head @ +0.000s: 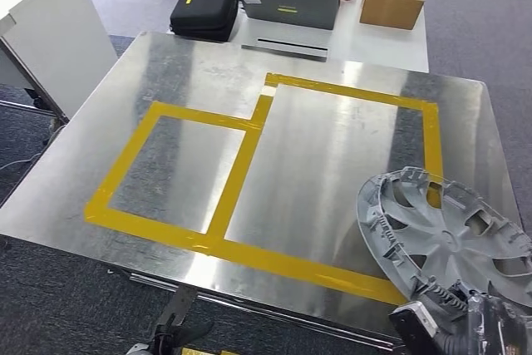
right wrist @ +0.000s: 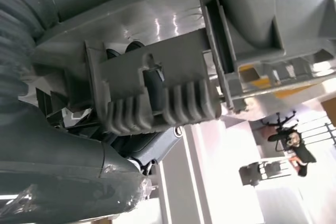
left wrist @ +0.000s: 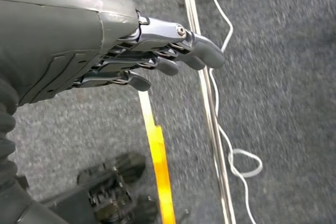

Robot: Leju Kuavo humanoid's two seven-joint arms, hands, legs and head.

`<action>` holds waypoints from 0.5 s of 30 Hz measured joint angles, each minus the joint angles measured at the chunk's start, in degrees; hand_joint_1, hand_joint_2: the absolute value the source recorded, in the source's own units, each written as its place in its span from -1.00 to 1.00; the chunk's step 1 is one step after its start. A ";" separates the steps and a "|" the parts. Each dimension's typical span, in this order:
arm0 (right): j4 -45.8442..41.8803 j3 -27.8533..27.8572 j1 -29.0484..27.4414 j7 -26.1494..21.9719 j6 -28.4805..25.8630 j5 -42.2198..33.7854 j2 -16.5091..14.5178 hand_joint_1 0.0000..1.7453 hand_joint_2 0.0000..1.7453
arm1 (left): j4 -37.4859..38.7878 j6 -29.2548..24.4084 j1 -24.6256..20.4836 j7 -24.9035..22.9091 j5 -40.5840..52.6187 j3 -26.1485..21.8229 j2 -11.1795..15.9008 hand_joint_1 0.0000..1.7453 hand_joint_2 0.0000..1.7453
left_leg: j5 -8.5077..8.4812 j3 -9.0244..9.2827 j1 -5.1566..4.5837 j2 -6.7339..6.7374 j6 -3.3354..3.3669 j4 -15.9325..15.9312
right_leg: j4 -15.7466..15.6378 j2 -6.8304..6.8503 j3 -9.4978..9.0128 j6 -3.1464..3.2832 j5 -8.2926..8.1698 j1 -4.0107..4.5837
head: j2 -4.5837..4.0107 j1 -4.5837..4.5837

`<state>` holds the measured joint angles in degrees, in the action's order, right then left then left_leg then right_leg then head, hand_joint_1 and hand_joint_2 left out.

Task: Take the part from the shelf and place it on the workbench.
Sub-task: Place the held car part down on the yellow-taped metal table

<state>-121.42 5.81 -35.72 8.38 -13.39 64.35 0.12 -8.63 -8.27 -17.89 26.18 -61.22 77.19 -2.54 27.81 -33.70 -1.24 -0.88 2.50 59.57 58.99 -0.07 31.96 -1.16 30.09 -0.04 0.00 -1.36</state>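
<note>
Grey plastic wheel cover (head: 449, 234) sits tilted over the near right corner of the steel workbench (head: 188, 81), overlapping the yellow tape (head: 157, 226). The right hand (head: 461, 322) grips its near rim, fingers hooked into the ribbed back. The left hand (left wrist: 158, 56) hangs over carpet (left wrist: 277, 77), fingers straight, close together, holding nothing.

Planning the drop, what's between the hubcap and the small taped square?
In the head view, bare metal and yellow tape lie between the hubcap and the small square.

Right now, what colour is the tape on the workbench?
Yellow tape on the silver workbench; head view shows it best.
</note>
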 joint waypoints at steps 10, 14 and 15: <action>6.01 2.77 4.51 -0.68 1.73 -5.63 3.97 1.00 1.00 | 0.00 0.29 -0.08 -0.48 0.26 0.98 0.07 -1.00 1.00 | -0.17 0.04 0.22 0.03 -0.38 -0.28 | -0.45 0.02 -0.22 -0.19 -0.34 0.27 | 0.00 0.13; 9.24 5.14 7.34 -4.16 2.97 -11.38 4.36 1.00 1.00 | 0.00 0.43 -0.10 -0.47 1.05 1.36 0.05 -1.00 1.00 | -0.23 0.04 0.27 0.07 -0.52 -0.30 | -0.45 -0.05 -0.22 -0.08 -0.39 0.31 | 0.00 0.10; 10.31 5.80 8.23 -5.14 3.33 -12.19 4.49 1.00 1.00 | 0.00 0.44 -0.12 -0.48 1.31 1.52 0.05 -1.00 1.00 | -0.23 0.04 0.27 0.08 -0.53 -0.30 | -0.45 -0.05 -0.22 -0.06 -0.40 0.31 | 0.00 0.10</action>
<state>-111.12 11.62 -27.49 3.24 -10.06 52.16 4.62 -8.63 -7.84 -18.01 25.70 -59.91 78.71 -2.49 27.57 -33.66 -0.97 -0.81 1.96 59.27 58.55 -0.12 31.75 -1.22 29.69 0.26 0.00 -1.26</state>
